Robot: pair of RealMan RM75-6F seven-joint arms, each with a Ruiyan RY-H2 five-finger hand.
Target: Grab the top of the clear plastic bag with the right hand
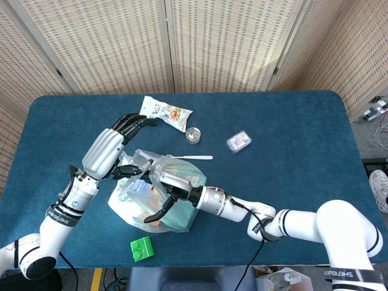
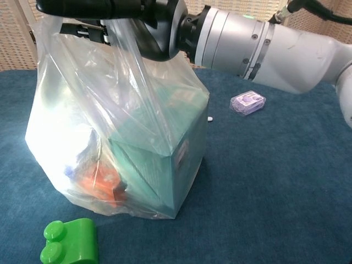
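Note:
The clear plastic bag (image 1: 130,197) (image 2: 66,126) stands near the table's front left. Inside it are a teal box (image 2: 159,148) and an orange packet (image 2: 102,181). My right hand (image 1: 165,193) (image 2: 140,25) reaches in from the right over the bag's top. Its dark fingers are spread around the gathered plastic and touch it, without closing. My left hand (image 1: 115,151) is at the bag's upper left. Its thumb side rests against the raised plastic while its other fingers point away toward the back.
A green block (image 1: 141,248) (image 2: 69,240) lies in front of the bag. Behind it are a snack packet (image 1: 165,113), a small round tin (image 1: 193,134) and a white spoon (image 1: 191,157). A purple case (image 1: 239,141) (image 2: 248,102) lies to the right.

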